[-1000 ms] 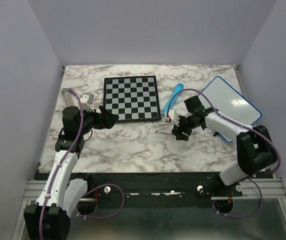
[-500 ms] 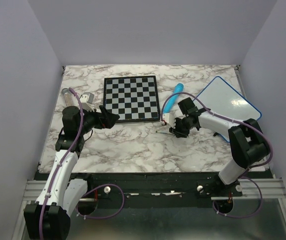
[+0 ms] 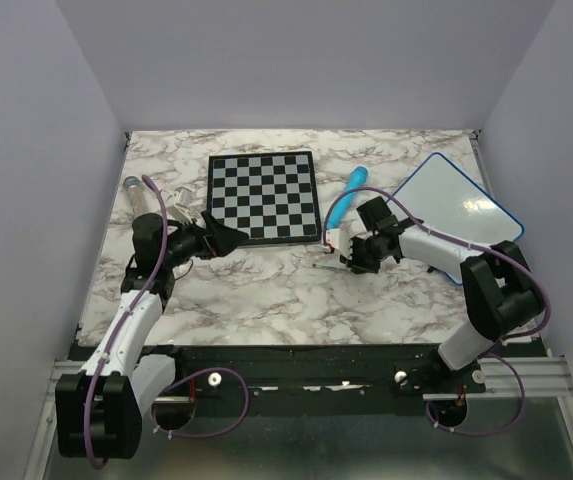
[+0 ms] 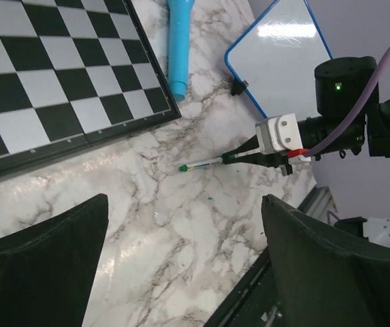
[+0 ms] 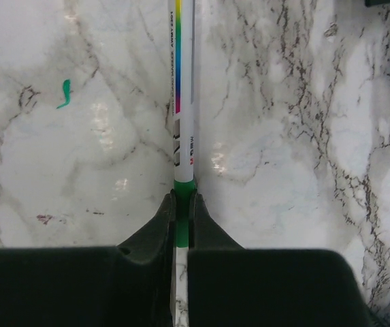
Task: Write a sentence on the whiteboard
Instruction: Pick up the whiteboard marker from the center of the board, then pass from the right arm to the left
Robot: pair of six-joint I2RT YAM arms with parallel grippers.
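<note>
The whiteboard (image 3: 461,208), white with a thin blue rim, lies at the right of the marble table; it also shows in the left wrist view (image 4: 283,54). No sentence shows on its face. A thin white marker (image 5: 184,88) with a green end lies flat on the marble, left of the board (image 4: 201,164). My right gripper (image 5: 183,204) is shut on the marker's green end, low over the table (image 3: 350,256). My left gripper (image 3: 228,238) hovers by the checkered board's near left corner, open with nothing between its fingers (image 4: 184,201).
A black-and-white checkered board (image 3: 263,196) lies at the back middle. A light blue tube (image 3: 351,190) rests between it and the whiteboard. A metal cylinder (image 3: 136,190) lies at the far left. A small green mark (image 5: 63,93) is on the marble.
My right gripper moved down a little and closed on the marker's green end. The left arm shifted slightly, its gripper still open.
</note>
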